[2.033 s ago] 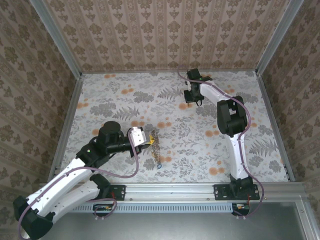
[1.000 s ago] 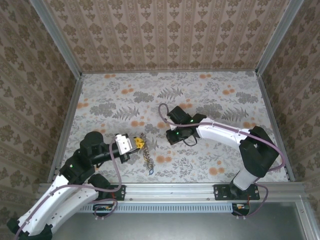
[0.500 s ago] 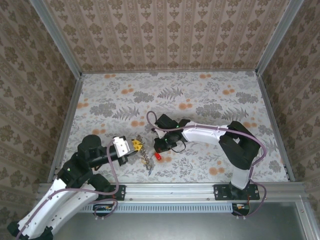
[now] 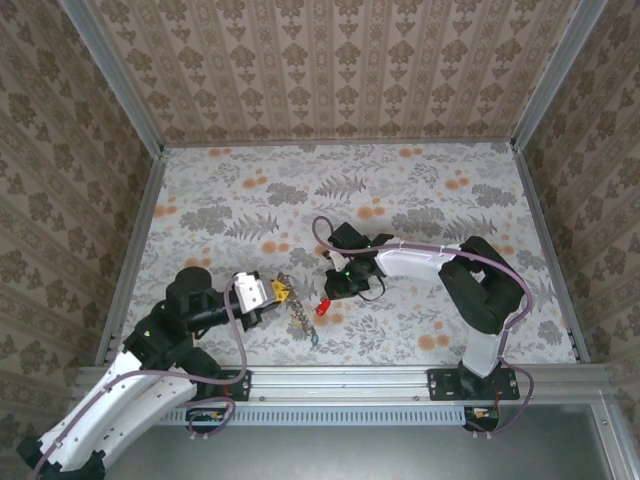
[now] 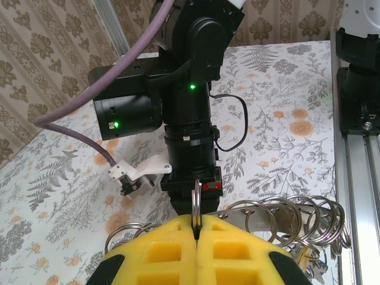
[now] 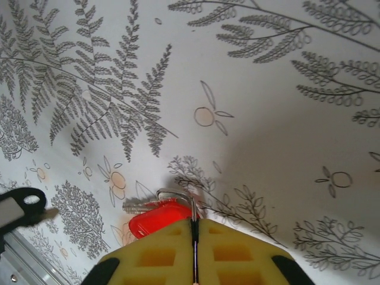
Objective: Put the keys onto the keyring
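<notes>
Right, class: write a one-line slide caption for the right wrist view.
Right gripper, jaws pinching the red key by its small wire ring, over the fern-print table.

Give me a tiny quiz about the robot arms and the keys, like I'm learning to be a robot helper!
1. True or false: the left gripper pinches the keyring.
2. The key at the right gripper is: A blue, B red, C black?
3. Fill in: the table is printed with ferns and ____.
Key: 1 true; 2 B; 3 flowers.
</notes>
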Available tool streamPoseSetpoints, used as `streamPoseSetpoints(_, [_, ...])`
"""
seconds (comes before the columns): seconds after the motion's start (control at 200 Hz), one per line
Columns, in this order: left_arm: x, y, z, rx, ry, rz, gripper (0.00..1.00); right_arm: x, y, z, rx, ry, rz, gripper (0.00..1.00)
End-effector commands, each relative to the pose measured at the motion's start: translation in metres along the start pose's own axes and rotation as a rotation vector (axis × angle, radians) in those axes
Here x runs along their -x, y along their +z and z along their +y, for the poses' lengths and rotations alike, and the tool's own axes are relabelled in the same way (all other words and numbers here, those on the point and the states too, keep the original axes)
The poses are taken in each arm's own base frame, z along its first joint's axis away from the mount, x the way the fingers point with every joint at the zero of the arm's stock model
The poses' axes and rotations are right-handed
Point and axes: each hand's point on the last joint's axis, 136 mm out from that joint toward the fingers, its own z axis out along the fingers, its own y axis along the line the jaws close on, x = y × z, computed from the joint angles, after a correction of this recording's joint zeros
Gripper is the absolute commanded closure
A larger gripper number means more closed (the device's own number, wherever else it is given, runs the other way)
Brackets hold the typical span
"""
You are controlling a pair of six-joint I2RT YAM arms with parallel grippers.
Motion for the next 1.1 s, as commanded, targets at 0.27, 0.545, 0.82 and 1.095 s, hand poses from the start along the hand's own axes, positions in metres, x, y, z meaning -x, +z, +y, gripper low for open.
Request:
streamPoseSetpoints(0.27, [0.012,0.004,0.0,-0.028,0.025,-0.056,1.0,0.0,-0.023,-0.012,-0.025,-0.028,-0.058,0.74])
streamPoseSetpoints(0.545, [0.013,0.011,-0.007,-0.084,0.022,-0.071,1.0,0.008,-0.087,0.023,0.095,-0.258,-0.338,0.67])
streamPoseSetpoints(0.82, [0.027,0.011,-0.019,-0.176,0.071,-0.133,1.0,-0.041,-0.181,0.104,0.314,-1.089,-0.887,0.7])
streamPoseSetpoints(1.095, [0.039,0.015,-0.031,-0.273,0.09,-0.18,1.0,-0.071,-0.205,0.136,0.355,-1.346,-0.919,0.65])
